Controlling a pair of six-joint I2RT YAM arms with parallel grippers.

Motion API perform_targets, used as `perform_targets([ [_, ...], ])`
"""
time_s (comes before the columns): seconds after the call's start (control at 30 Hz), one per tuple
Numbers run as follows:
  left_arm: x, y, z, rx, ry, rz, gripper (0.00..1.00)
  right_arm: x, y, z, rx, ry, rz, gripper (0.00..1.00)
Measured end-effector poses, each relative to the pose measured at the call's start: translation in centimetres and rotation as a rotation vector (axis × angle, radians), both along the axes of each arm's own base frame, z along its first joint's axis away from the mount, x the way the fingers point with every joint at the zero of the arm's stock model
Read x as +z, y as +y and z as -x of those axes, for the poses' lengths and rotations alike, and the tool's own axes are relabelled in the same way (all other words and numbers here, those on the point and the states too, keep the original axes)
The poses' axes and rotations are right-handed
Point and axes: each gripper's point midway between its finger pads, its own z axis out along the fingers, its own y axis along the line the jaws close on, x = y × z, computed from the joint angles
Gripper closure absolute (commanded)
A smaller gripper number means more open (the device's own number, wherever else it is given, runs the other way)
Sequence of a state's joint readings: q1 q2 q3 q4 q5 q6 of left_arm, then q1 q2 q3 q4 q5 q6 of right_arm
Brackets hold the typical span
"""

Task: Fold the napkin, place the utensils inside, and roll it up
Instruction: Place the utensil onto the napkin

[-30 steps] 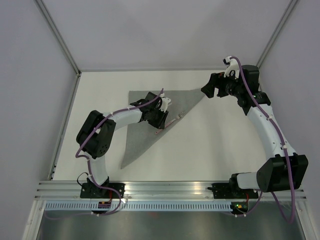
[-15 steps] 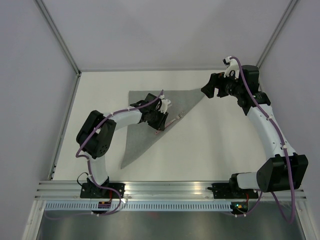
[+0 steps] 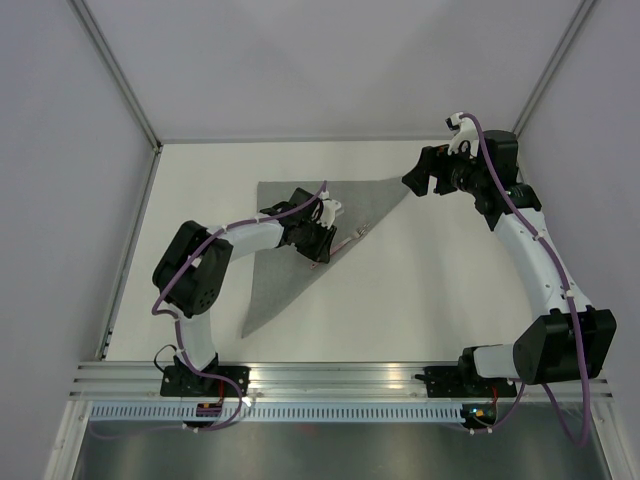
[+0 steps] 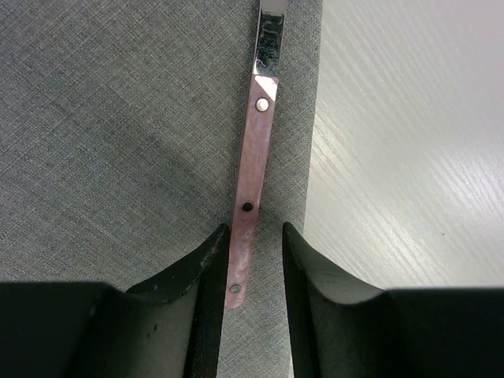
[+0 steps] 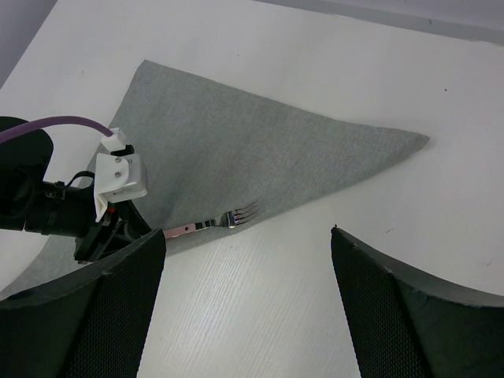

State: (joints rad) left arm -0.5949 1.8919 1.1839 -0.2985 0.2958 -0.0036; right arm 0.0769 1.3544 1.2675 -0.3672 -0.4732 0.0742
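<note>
The grey napkin lies folded into a triangle on the white table; it also shows in the left wrist view and the right wrist view. A fork with a copper-coloured handle lies on the napkin along its folded diagonal edge, tines toward the right. My left gripper is low over the handle's end, jaws a little apart, the handle between them and next to the left finger. My right gripper is open and empty, raised near the napkin's right corner.
Bare white table lies right of the napkin's folded edge. Grey walls stand close on the left, back and right. The metal rail with both arm bases runs along the near edge.
My left gripper has stayed in place over the fork handle. The fork, napkin and right arm have not visibly moved.
</note>
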Motion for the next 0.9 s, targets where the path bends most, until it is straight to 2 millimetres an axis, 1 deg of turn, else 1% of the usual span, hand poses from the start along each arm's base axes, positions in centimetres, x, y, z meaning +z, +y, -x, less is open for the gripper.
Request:
perform_targets([
  [0.33, 0.01, -0.07, -0.02, -0.001, -0.002, 0.004, 0.65, -0.01, 0.0, -0.01, 0.0, 0.0, 0.0, 0.09],
  [0.9, 0.06, -0.39, 0.29, -0.014, 0.01, 0.023, 0.67, -0.01, 0.01, 0.0, 0.0, 0.0, 0.0, 0.1],
])
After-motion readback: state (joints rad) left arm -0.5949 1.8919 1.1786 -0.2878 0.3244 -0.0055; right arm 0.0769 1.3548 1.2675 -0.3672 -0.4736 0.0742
